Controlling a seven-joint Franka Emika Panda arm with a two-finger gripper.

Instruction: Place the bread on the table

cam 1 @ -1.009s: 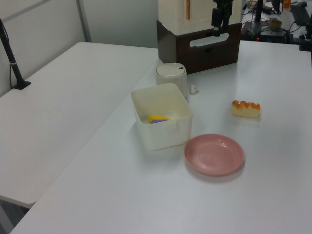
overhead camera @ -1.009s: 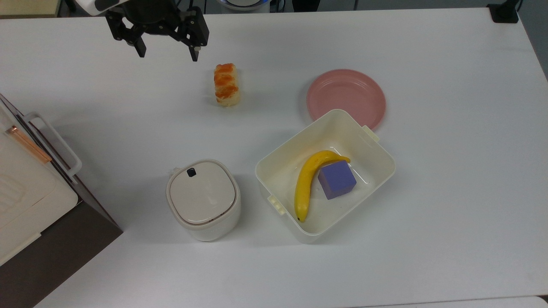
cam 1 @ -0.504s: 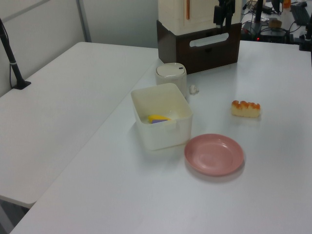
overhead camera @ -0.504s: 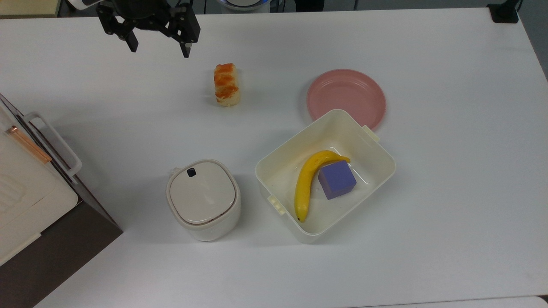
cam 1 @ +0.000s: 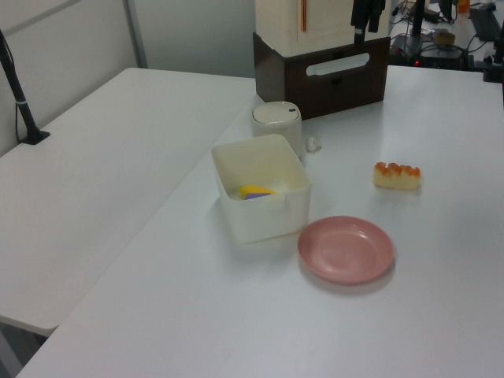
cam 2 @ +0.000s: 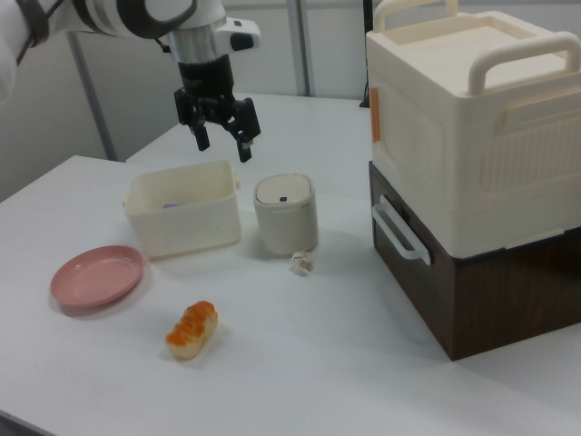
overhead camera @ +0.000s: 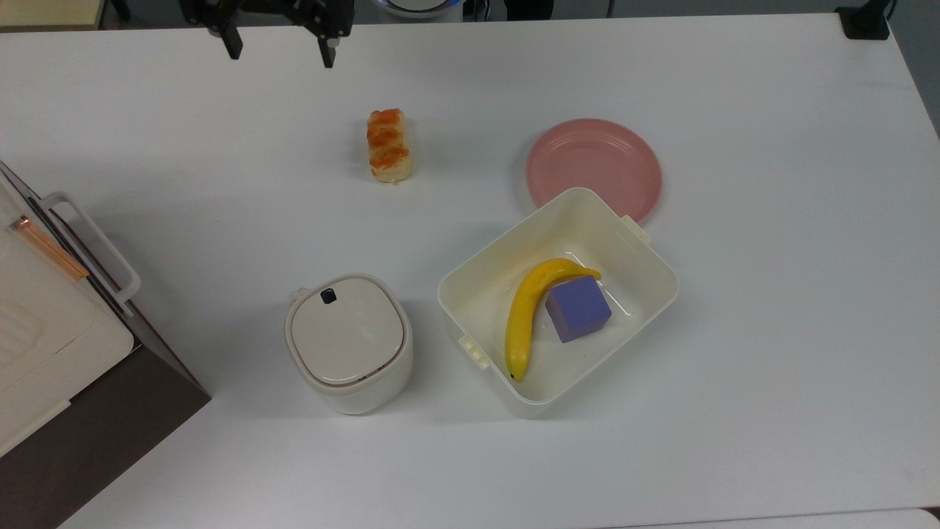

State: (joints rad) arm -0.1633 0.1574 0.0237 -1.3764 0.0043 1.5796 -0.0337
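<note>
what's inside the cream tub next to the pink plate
In the tub lie a banana and a purple cube, side by side. The tub floor under them is bare.

Gripper (overhead camera: 280,50) sits at the table's (overhead camera: 734,411) far edge in the top view, toward the top view's left, raised clear of the surface. Its two black fingers point downward, spread well apart, nothing between them. In the right view the gripper (cam 2: 222,143) hangs from a vertical wrist; the white arm (cam 2: 136,16) extends in from the right view's upper left corner.
</note>
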